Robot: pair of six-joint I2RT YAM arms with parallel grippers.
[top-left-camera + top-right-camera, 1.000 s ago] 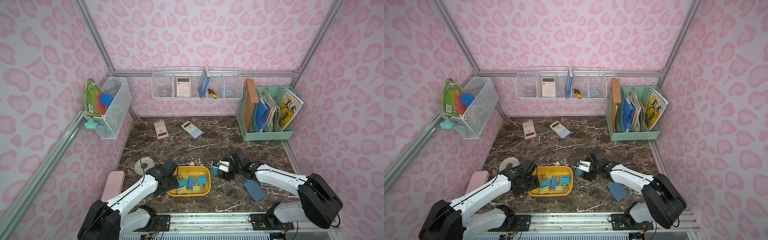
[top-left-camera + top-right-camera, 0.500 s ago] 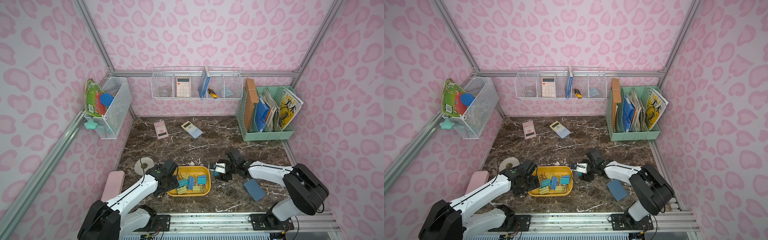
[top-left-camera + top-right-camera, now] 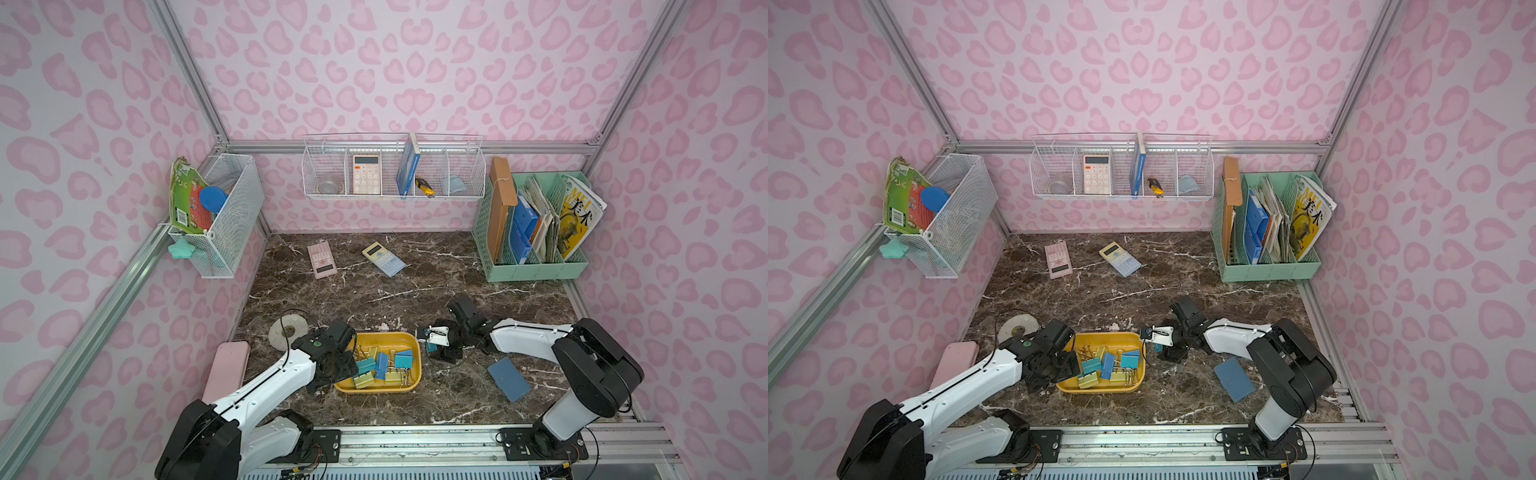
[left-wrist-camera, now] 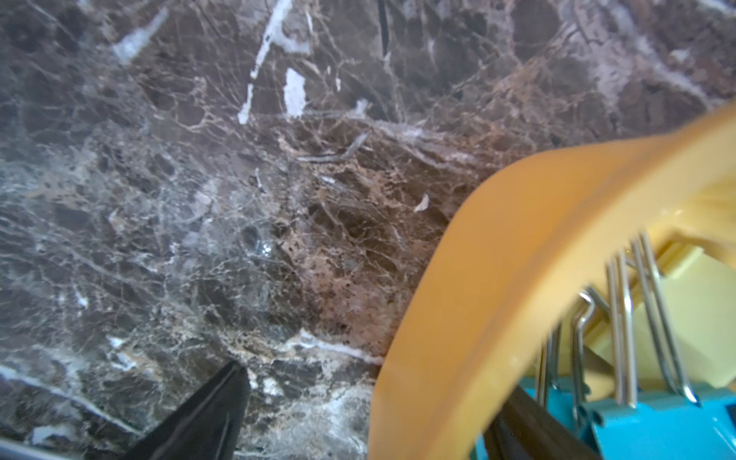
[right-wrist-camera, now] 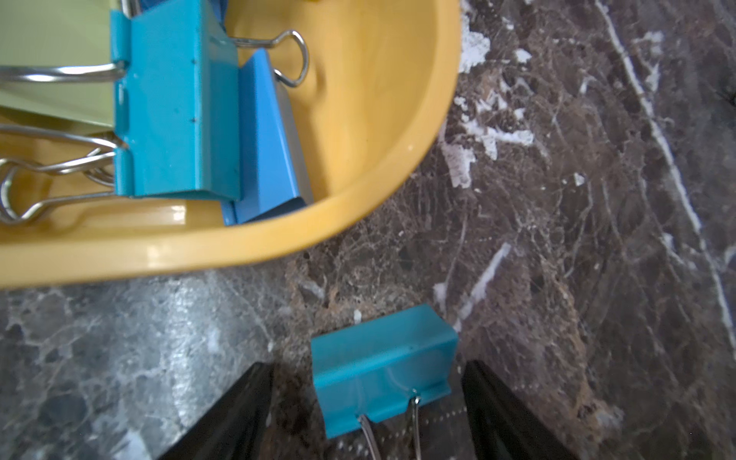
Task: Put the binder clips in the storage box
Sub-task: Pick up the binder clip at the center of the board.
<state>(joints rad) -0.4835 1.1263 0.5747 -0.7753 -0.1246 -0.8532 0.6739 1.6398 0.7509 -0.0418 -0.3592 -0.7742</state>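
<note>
Looking down at your bench, you have the storage box sitting on the marble table near the front edge, between your two arms. Most of the binder clips lie piled inside it, teal, blue and pale yellow, with their wire handles tangled together. One loose teal clip lies outside on the marble, just beside the rounded corner of the box on your right arm's side. Your right gripper sits low at that clip with its jaws spread, one finger on each side of the clip's body. The right wrist view shows bare marble between the clip and one finger. The other finger is very near the clip's edge, and you cannot tell whether it touches. Nothing is clamped there. Your left gripper is spread wide too, at the opposite end of the box, straddling the wall. One finger hangs outside over the marble and the other is inside beside a teal clip, and the wall is not pinched. A blue pad lies flat on the table beyond your right gripper, well apart from the box.
</note>
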